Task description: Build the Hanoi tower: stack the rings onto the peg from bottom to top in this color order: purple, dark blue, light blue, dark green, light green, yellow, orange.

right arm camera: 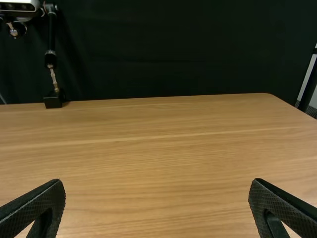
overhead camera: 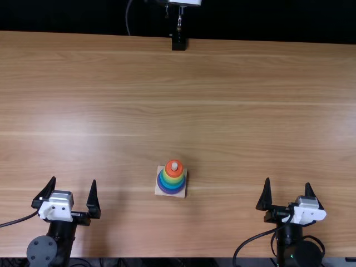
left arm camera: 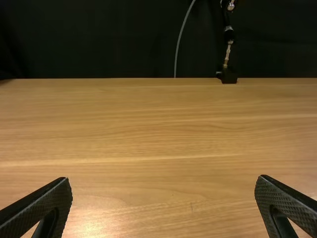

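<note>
Clock directions refer to the top view, with 12 o'clock toward the far edge of the surface (overhead camera: pixel 233 105).

The wooden base (overhead camera: pixel 159 194) sits flat on the surface between the two arms, presumably so that either can reach it. Its peg (overhead camera: pixel 174 166) carries the stacked rings, the tip emerging through the orange ring (overhead camera: pixel 168 172). The yellow ring (overhead camera: pixel 173 179) lies beneath; green and blue bands follow, down to the wide purple ring (overhead camera: pixel 171 193). Widest at the bottom keeps the load low; the peg keeps it centred.

The left gripper (overhead camera: pixel 74 179) is at 9 o'clock from the tower, the right gripper (overhead camera: pixel 287 181) at 3 o'clock. Each has its fingers spread well apart, with nothing between them. Both are well clear of the tower, likely to avoid disturbing it.

Assessment: the build appears complete, although the neighbouring blue and green shades cannot be separated reliably. No further placement seems required. Caution: a sideways knock could shift the base.
</note>
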